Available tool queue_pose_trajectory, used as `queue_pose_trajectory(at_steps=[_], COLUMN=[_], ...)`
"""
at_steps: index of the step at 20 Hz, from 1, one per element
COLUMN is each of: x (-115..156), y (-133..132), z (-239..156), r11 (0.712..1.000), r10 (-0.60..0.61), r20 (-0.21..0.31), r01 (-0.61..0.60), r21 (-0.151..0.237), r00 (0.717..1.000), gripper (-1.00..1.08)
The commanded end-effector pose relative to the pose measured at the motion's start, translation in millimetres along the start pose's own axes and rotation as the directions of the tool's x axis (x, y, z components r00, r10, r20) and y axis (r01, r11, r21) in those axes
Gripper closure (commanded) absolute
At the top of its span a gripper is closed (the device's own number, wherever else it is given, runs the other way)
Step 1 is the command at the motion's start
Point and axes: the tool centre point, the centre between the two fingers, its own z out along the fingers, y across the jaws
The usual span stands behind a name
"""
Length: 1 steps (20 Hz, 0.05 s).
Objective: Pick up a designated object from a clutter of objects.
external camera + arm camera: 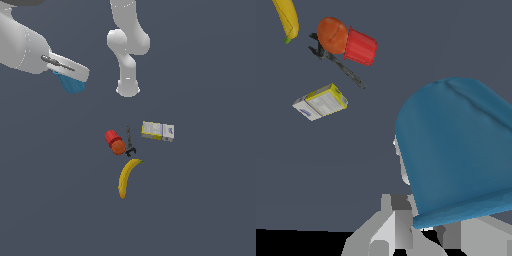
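Going by the exterior view's left to right:

Gripper (pixel 70 75) is high at the far left, well away from the pile, closed onto the blue cup (pixel 74 84). The cup hangs under the fingers, clear of the floor (pixel 210 210). Wrist view confirms it: the blue cup (pixel 456 150) fills the frame right against the gripper body, tilted. I can't see the pads on the cup wall, so grip depth is unknown.

Main risk: slip. The cup is round with a thick rim and sits at an angle; a pinch on one wall could let it rotate or drop on any fast move or jerk. It's high up, so a drop likely means a bounce and a roll, possibly out of reach.

Middle: red cup (pixel 112 136) lies on its side, touching the orange ball (pixel 118 147); the black wrench (pixel 129 142) is just beside both. The banana (pixel 127 177) is near, below them. A dropped cup could knock the ball loose, since it rolls freely.

Right: yellow-and-white box (pixel 157 131) lies flat, apart from the rest. Low risk.

Judgement: the pick looks essentially done; hold steady, no sudden swings.
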Motion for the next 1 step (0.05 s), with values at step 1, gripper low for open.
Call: queue_pose_trajectory(at_steps=[1], x=[0.0], y=[-1.2], z=[0.0], r11=[1.000], r10=[-0.001], r20=[-0.001], r01=[0.001], r21=[-0.001], r00=[1.000], gripper=[1.08])
